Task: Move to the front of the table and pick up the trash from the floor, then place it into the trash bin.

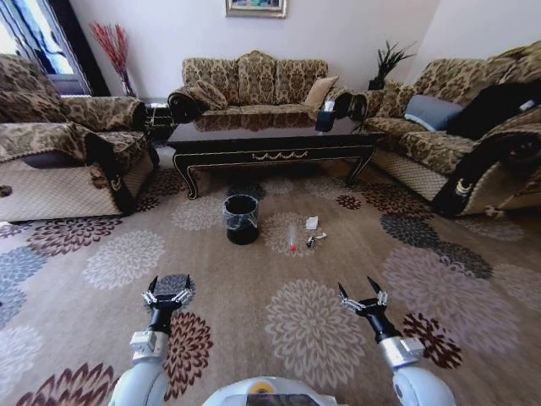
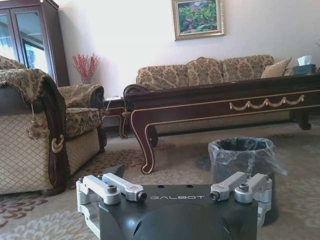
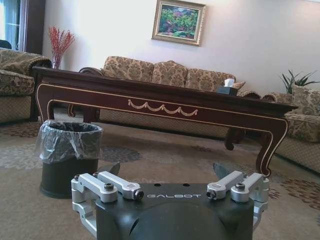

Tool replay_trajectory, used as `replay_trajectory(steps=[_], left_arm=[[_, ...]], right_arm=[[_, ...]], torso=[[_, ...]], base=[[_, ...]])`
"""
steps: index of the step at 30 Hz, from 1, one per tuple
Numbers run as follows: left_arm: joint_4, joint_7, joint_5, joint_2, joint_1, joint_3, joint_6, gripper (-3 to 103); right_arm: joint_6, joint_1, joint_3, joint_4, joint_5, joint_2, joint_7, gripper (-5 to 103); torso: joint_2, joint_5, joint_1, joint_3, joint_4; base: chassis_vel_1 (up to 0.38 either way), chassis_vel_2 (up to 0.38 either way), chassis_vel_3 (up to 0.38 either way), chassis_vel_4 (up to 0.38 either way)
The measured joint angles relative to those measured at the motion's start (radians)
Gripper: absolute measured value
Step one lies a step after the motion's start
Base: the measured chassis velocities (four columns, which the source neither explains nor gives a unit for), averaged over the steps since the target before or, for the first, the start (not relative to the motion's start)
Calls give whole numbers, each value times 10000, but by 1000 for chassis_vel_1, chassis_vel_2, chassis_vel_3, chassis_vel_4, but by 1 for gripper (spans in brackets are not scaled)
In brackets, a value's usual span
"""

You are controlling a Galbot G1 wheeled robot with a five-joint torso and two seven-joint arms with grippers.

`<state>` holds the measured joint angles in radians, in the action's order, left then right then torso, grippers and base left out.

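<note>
Facing the coffee table [image 1: 270, 139], both jaws spread and empty: left gripper [image 1: 166, 289], right gripper [image 1: 363, 294]. Noting trash [image 1: 306, 237] lying on the carpet [image 1: 127, 254] just beside the trash bin [image 1: 242, 218], grippers well apart from it. Risking nudging the bin or rolling the bottle [image 1: 292, 235] on approach.

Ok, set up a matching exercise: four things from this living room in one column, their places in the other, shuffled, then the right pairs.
1. trash bin
2. tissue box
3. bottle
4. red dried branches

A. on the coffee table
B. far corner, by the window
C. on the carpet in front of the table's middle
D. on the carpet, right of the bin

Pairs: 1-C, 2-A, 3-D, 4-B
</note>
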<state>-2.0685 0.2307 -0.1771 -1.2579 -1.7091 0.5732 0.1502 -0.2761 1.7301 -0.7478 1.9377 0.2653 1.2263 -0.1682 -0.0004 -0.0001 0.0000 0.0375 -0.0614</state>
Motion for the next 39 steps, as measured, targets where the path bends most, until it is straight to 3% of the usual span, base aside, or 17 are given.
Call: replay_trajectory(steps=[3,9,22,28,39], left_arm=[[20,-5,8,-8,-4,1,104,100],[-98,-87,-219,9,-39,-7,-397,100],[59,8,-141,1,47,14,7,100],[-77,-16,-293,4,-56,37,-474,100],[30,64,-356,36,74,89,-30,100]], right_arm=[[12,0,-7,7,5,-27,6,100],[29,-2,-15,35,31,-40,16,100],[47,-36,29,17,29,-14,30,100],[52,-34,35,6,27,1,31,100],[52,-60,62,-3,21,-1,46,100]], torso=[[1,0,0,1,-1],[1,0,0,1,-3],[3,-1,0,2,-2],[3,0,0,1,-2],[3,1,0,1,-1]], base=[[-217,244,237,-222],[-212,215,218,-217],[-189,212,215,-202],[-145,157,172,-146],[-150,173,165,-139]])
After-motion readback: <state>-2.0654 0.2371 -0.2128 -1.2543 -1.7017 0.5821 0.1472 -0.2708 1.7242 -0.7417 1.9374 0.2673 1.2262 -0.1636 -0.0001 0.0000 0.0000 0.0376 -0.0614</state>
